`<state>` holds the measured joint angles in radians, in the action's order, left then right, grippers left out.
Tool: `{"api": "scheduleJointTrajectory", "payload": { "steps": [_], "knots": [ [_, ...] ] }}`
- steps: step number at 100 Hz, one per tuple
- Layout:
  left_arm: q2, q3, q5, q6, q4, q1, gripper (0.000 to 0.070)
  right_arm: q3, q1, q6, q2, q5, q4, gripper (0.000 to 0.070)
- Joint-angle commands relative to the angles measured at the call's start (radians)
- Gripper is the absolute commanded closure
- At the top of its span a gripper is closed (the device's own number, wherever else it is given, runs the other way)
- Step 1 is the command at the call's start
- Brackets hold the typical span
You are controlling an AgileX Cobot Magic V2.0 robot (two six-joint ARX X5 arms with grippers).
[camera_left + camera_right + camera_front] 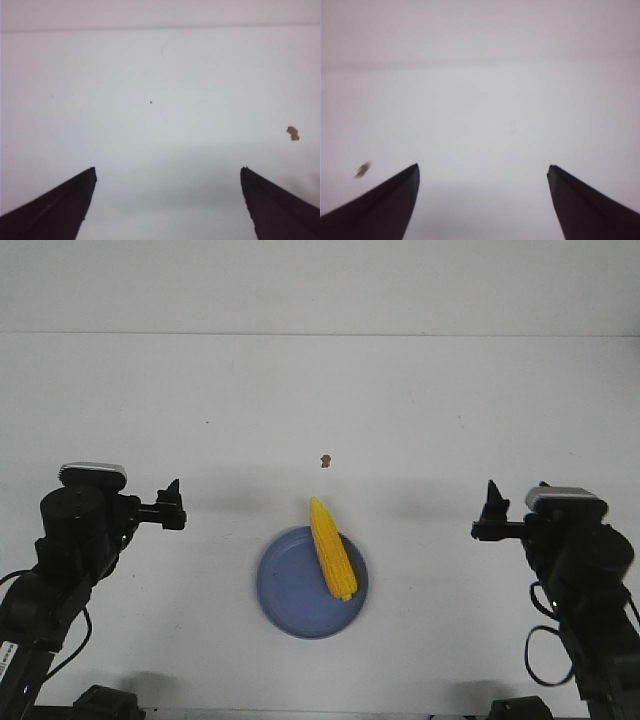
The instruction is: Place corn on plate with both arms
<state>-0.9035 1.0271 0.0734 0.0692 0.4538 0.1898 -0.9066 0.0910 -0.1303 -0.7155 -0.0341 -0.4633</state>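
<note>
Corn (332,550) lies on the right half of the blue plate (290,595), tapered tip pointing away from the robot and overhanging the far rim. Plate sits on the white counter (420,410), midway between the two arms. Small brown speck (325,460) rests on the counter beyond the plate. Left gripper (172,502) and right gripper (492,510) sit well apart from the plate on either side; both wrist views show fingers (60,210) spread wide, holding nothing.
</note>
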Motion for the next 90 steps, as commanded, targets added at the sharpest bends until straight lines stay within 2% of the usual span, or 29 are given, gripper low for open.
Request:
{"api": "scheduleJointTrajectory", "payload": {
  "steps": [1, 20, 40, 58, 81, 86, 90],
  "knots": [
    [0.006, 0.006, 0.001, 0.003, -0.009, -0.001, 0.0115, 0.035, -0.015, 0.036, 0.059, 0.001, -0.002, 0.0160],
    [0.079, -0.053, 0.001, 0.030, -0.047, -0.001, 0.0115, 0.198, -0.027, 0.095, 0.306, 0.000, -0.002, 0.0160],
    [0.225, -0.258, 0.001, 0.056, -0.167, -0.001, 0.0116, 0.334, -0.027, 0.098, 0.518, 0.000, -0.048, 0.0161],
    [0.349, -0.409, 0.001, 0.071, -0.174, -0.001, 0.0117, 0.352, -0.027, 0.100, 0.586, -0.001, -0.032, 0.0166],
    [0.429, -0.437, 0.002, 0.092, -0.188, -0.001, 0.0123, 0.352, -0.027, 0.100, 0.584, -0.001, -0.030, 0.0181],
    [0.437, -0.437, 0.002, 0.092, -0.188, -0.001, 0.0158, 0.352, -0.027, 0.101, 0.584, -0.001, -0.027, 0.0223],
    [0.441, -0.437, 0.002, 0.092, -0.187, -0.001, 0.0240, 0.352, -0.027, 0.101, 0.584, -0.001, -0.024, 0.0305]
  ]
}}
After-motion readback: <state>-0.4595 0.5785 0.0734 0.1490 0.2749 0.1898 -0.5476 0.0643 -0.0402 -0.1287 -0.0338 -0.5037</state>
